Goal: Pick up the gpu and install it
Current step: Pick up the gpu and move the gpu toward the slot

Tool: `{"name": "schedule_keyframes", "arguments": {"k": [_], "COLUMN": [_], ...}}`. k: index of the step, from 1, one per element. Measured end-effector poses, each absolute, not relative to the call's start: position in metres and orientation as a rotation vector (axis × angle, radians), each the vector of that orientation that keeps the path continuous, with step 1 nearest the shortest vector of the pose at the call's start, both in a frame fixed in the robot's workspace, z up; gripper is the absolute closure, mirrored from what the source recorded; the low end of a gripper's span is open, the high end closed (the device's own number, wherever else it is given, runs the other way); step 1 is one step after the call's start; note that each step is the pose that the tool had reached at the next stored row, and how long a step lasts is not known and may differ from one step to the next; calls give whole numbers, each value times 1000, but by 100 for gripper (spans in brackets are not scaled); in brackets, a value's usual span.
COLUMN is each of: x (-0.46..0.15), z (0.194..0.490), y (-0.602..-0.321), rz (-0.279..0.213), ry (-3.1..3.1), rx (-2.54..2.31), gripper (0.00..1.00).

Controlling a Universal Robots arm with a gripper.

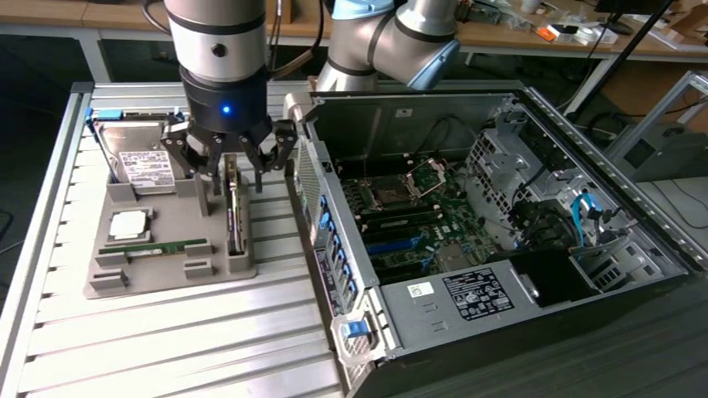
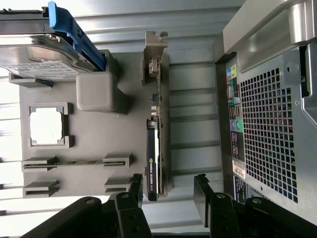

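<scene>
**Gripper astride the gpu in its holder**

The gpu (image 1: 234, 207) stands on its long edge in a slot of the grey holder tray (image 1: 166, 278), at the side of the tray nearest the open computer case (image 1: 498, 215). In the wrist view its silvery bracket (image 2: 154, 54) is at the end furthest from the gripper. The gripper (image 1: 232, 178) hangs right over the card with its jaws spread wide, one finger (image 2: 136, 186) close by the dark face and the other well clear on the case side (neither looks to be pressing on it). Also in the tray are a hard drive (image 1: 138, 153) with a white label, a processor chip (image 1: 129, 222) and a green memory stick (image 1: 155, 247). The tray and case sit on a slatted metal table (image 1: 166, 348).
</scene>
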State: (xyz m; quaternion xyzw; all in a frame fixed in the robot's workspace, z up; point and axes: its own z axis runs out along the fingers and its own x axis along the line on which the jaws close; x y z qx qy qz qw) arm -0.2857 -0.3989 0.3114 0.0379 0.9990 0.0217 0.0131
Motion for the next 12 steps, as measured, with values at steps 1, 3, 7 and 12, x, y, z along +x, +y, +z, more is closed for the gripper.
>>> {"name": "schedule_keyframes", "arguments": {"k": [1,3,7,12], "x": [-286,-286,-286,-286], "z": [311,310,308,305], "y": [-399,-399,-399,-399], "rz": [68,68,68,68], "ry": [3112,3113,3112,3112], "rx": [118,118,118,118], "gripper": [46,46,46,46]}}
